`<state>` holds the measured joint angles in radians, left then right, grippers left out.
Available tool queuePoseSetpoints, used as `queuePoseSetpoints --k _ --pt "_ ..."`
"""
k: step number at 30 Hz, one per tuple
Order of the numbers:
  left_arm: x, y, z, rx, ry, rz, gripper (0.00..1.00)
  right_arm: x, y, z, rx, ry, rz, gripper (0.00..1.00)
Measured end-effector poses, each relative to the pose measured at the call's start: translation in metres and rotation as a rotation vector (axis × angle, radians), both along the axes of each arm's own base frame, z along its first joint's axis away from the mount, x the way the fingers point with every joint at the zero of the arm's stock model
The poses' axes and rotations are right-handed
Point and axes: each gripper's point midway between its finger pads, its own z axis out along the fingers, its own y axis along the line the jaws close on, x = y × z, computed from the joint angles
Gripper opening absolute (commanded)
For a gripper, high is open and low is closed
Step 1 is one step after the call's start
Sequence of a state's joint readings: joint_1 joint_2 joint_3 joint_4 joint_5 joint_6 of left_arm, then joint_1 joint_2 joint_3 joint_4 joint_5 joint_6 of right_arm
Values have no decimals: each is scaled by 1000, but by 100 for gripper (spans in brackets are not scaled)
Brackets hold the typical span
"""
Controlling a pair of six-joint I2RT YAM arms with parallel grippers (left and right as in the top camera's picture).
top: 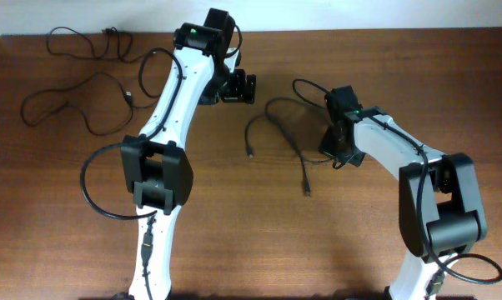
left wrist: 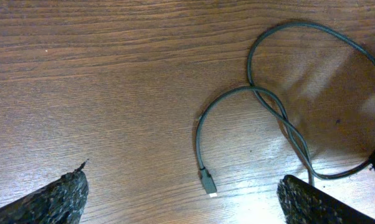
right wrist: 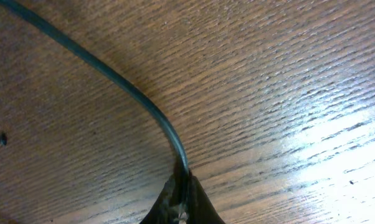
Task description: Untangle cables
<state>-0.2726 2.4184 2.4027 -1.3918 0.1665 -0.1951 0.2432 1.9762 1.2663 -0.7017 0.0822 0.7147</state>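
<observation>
Right end effector (right wrist: 182,188) is clamped on a cable (right wrist: 113,78); left end effector (left wrist: 181,194) stands apart. Fast pulling may knot its crossing (left wrist: 255,88) at the middle of the surface (top: 334,258).

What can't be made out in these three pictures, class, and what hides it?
Right wrist: the cable in the right tool runs off the top-left edge; its ends are out of frame.
Overhead: the right arm hides that grip.
Left wrist: the right edge cuts off a loop.
Overhead: the plug is too small to tell its type.
</observation>
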Motion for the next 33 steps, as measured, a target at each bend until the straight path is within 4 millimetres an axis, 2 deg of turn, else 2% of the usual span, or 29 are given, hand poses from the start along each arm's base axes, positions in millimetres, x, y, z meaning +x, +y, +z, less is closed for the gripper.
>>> queuePoseSetpoints --k 2,4,6,8,9,11,12,14,16,17,19,20,21,23,25,26,27,28,29,30,33 --pt "0 0 0 0 0 0 99 -16 3 4 22 86 11 4" --pt "-1 -4 1 -21 3 -20 99 -15 9 14 53 89 37 4" --pt "-6 -19 5 -108 10 -93 99 1 29 62 156 -15 118 4" --pt "-11 -37 11 -214 14 -169 99 13 55 159 305 -249 225 4" --pt "-12 -41 13 -233 13 -185 99 10 62 199 356 -341 264 4" --pt "-14 -45 15 -260 15 -201 99 -12 68 270 429 -507 331 4" --pt "-14 -47 16 -269 14 -207 99 -22 68 288 449 -547 349 4" --pt "-14 -48 16 -277 13 -214 99 -40 68 312 472 -598 373 4" --pt "-16 -52 18 -300 15 -225 99 -50 69 322 493 -616 388 4" --pt "-18 -56 21 -333 14 -249 99 -51 69 320 494 -607 387 9" --pt "-22 -67 28 -405 8 -303 99 -53 65 310 475 -567 369 37" --pt "-23 -69 30 -420 8 -314 99 -53 57 299 430 -527 338 50" --pt "-24 -71 30 -427 6 -323 99 -53 47 281 375 -465 284 58" --pt "-24 -72 30 -427 2 -334 99 -52 33 254 293 -370 223 64" --pt "-24 -72 30 -427 -1 -341 99 -41 23 209 207 -233 169 68" --pt "-24 -72 30 -427 -1 -341 99 -38 19 188 169 -165 152 80" --pt "-24 -72 30 -427 -1 -341 99 -36 14 169 131 -107 140 82" --pt "-25 -72 30 -426 0 -341 99 -33 3 131 67 5 112 82" --pt "-25 -71 30 -421 3 -340 99 -31 -5 115 50 49 94 82" --pt "-26 -70 29 -411 8 -338 99 -26 -21 93 35 102 59 81" --pt "-25 -68 27 -398 5 -337 99 -21 -57 59 32 184 75 80"
